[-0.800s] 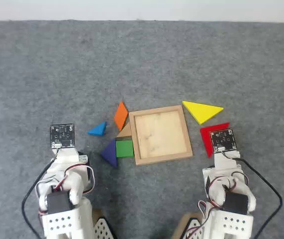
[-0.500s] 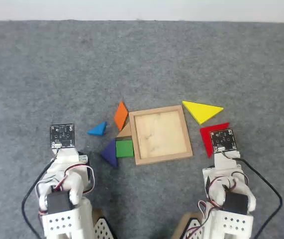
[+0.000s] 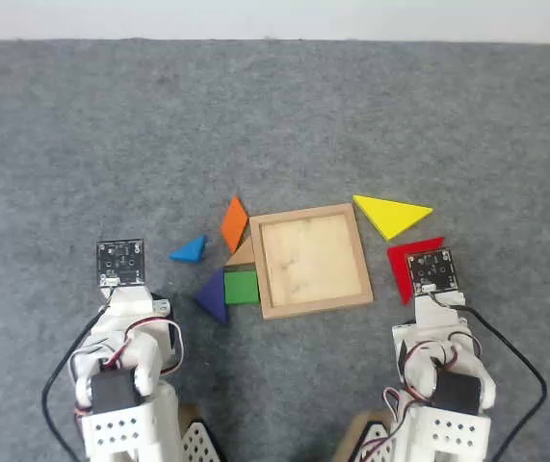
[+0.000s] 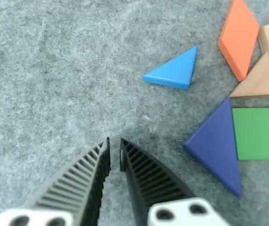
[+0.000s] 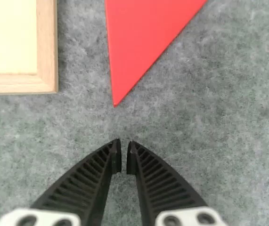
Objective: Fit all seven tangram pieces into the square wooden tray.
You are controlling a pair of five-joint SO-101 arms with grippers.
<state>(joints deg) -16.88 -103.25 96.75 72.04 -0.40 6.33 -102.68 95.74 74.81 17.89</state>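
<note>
Your right pincer [image 5: 123, 142] has its jaws all but pressed together, holding nothing. The red triangle [image 5: 143, 33] points its tip just ahead of them, and the square wooden tray [image 5: 47, 47] lies ahead and off to one side. Go in like that and you'll only shove the flat piece along the felt. Your left pincer [image 4: 114, 141] is likewise nearly closed and bare. The navy triangle [image 4: 219, 141] beside it touches the green square [image 4: 259, 133], which probably abuts the tray wall, so dragging either could jam or scatter its neighbours.
</note>
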